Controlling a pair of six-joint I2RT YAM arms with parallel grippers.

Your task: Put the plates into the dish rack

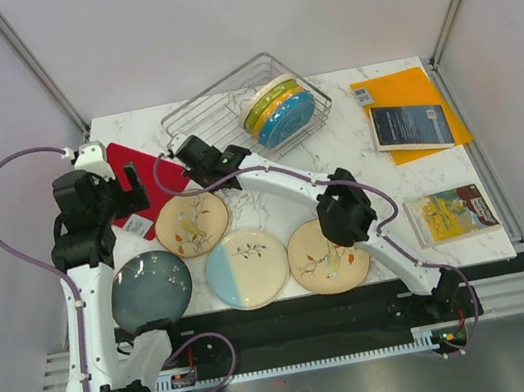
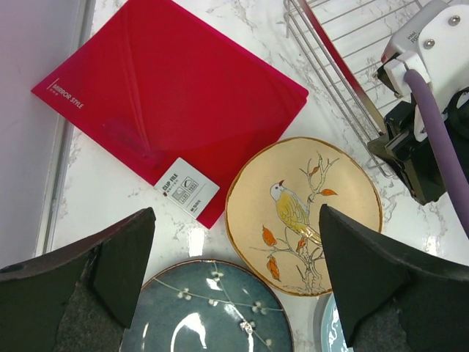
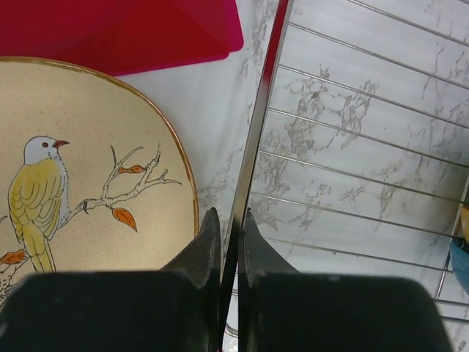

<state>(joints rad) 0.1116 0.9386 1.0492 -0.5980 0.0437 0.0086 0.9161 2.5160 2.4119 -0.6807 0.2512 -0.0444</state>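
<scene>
Marble-look counter (image 1: 402, 181) carries everything. The silver wire dish rack (image 1: 209, 99) sits upper centre in the top view, with its long axis running lower left to upper right. Small coloured dishes (image 1: 280, 112) stand on edge at its right end.

- **Clutter:** the orange envelope (image 1: 396, 91) with a dark booklet (image 1: 410, 126) is upper right, and the red mat (image 2: 168, 95) is left of the rack.
- **Nothing racked yet:** all four lie flat in the lower half of the top view.
  - Bird plate (image 1: 191, 224) is just below the rack's left corner.
  - Teal plate (image 1: 150, 289) is lower left.
  - Blue-and-cream plate (image 1: 246, 268) is bottom centre.
  - Second cream plate (image 1: 328, 257) is right of that one.
- **Picture card:** it lies at the right edge (image 1: 451, 213).

Your right gripper (image 3: 229, 216) is clenched on the rack's near-left rim wire. In its wrist view the bird plate lies just left of the fingers, apart from the rim. Your left gripper (image 2: 236, 213) is spread wide and holds nothing. It hangs above the red mat.

My read is that the right arm is busy with the rack, so the left arm is nearer for the bird and teal plates. The rack lies up and to the right of them in the top view.

**Writing:** the red mat's corner reads "MIRROR STYLE". Its white label (image 2: 187, 188) seems to say "CLIP FILE". The booklet and card text is too small to read.
</scene>
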